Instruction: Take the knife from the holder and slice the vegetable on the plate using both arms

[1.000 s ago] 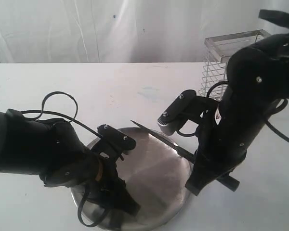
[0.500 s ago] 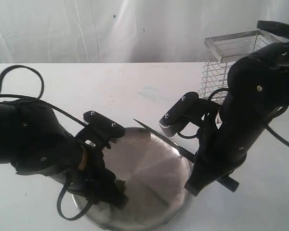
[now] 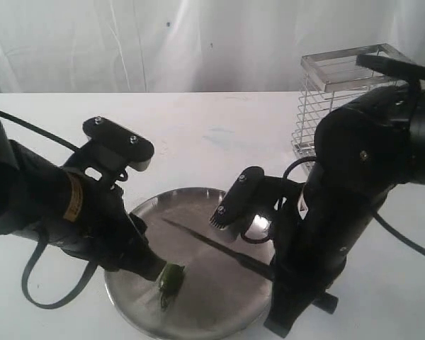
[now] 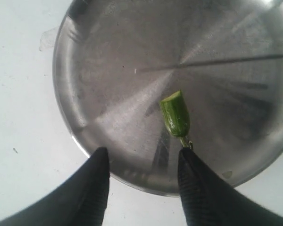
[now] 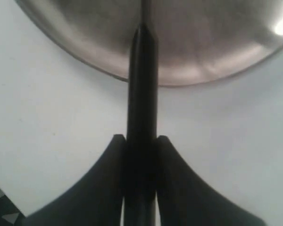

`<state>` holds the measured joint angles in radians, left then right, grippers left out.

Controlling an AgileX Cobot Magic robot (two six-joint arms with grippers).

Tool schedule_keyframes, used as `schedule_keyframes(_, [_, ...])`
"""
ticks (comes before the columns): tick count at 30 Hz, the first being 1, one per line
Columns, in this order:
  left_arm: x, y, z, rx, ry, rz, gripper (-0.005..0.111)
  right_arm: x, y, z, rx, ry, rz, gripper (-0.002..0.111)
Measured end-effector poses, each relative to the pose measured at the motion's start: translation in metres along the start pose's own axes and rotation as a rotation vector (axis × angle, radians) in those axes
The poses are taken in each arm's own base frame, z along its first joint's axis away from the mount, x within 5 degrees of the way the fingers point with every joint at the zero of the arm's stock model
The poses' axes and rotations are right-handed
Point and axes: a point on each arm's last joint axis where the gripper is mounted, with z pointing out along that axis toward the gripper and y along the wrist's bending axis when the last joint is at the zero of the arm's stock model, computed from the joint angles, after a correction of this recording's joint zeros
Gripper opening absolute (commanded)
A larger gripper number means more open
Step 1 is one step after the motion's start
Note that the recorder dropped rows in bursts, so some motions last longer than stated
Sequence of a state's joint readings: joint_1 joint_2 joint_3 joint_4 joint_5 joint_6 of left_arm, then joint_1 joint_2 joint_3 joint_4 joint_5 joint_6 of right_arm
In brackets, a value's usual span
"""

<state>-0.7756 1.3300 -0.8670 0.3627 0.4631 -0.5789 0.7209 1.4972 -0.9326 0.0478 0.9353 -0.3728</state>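
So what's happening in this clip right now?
The right pincer is shut on a slim black-handled knife, its blade reaching out over the round steel plate. The left pincer is open beside a small green vegetable piece lying on the plate. The knife is not touching the vegetable.

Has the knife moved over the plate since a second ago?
Yes. The knife tip has swung in from the plate's far rim toward its middle, closer to the vegetable.
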Motion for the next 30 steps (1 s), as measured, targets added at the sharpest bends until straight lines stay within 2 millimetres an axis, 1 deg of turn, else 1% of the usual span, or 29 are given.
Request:
schedule_keyframes(3, [-0.001,0.002,-0.004,-0.01,-0.021,-0.011,0.05,-0.003,0.003,0.004,-0.005,0.001,-0.023,0.0])
schedule_keyframes(7, [-0.002,0.002,-0.004,-0.006,-0.03,-0.023,0.05,-0.005,0.003,0.013,-0.014,0.027,-0.026,0.0])
schedule_keyframes(11, [-0.003,0.001,-0.004,0.0,-0.046,-0.024,0.05,-0.009,0.008,0.023,-0.024,0.046,-0.049,0.0])
schedule_keyframes(14, [-0.004,0.001,-0.004,0.001,-0.05,-0.024,0.05,-0.012,0.012,0.027,-0.028,0.051,-0.064,0.0])
schedule_keyframes(18, [-0.005,0.001,-0.004,0.003,-0.06,-0.021,0.05,-0.018,0.012,0.031,-0.029,0.055,-0.069,0.0])
schedule_keyframes(21, [-0.005,-0.001,0.001,0.003,-0.055,-0.014,0.05,-0.022,0.01,0.037,-0.034,0.068,-0.069,0.0])
schedule_keyframes(24, [-0.005,-0.003,0.011,0.004,-0.038,-0.008,0.05,-0.024,0.009,0.043,-0.037,0.082,-0.07,0.0])
schedule_keyframes(30, [-0.006,-0.007,0.028,0.011,-0.015,-0.011,0.05,-0.027,0.008,0.048,-0.036,0.085,-0.07,0.0])
